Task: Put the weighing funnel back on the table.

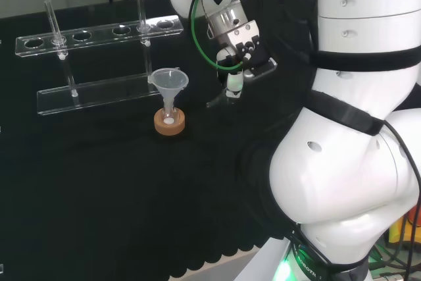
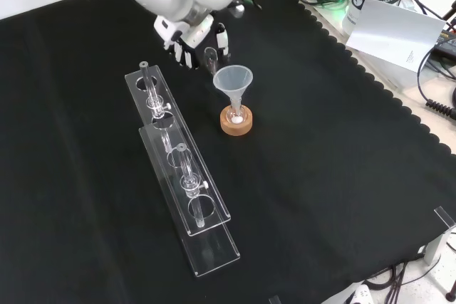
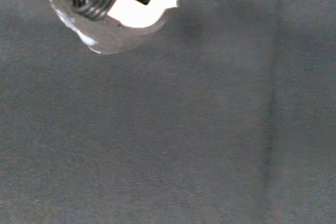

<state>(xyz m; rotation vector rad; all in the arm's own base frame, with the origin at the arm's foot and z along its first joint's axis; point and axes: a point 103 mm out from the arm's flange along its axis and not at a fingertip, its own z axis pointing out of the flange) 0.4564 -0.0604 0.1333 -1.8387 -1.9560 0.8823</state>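
The hand [image 2: 189, 38] is pinching the weighing funnel [image 2: 211, 57] between curled fingers and thumb, holding it low over the black-clothed table [image 2: 320, 176] — whether it is touching the cloth, I cannot tell. In the front view the hand is hanging just beyond the funnel [image 2: 234, 80], which is standing in its small flask [image 2: 236, 112] on a cork ring [image 2: 236, 127] — a clear rack [image 2: 165, 129] is lying to their left.
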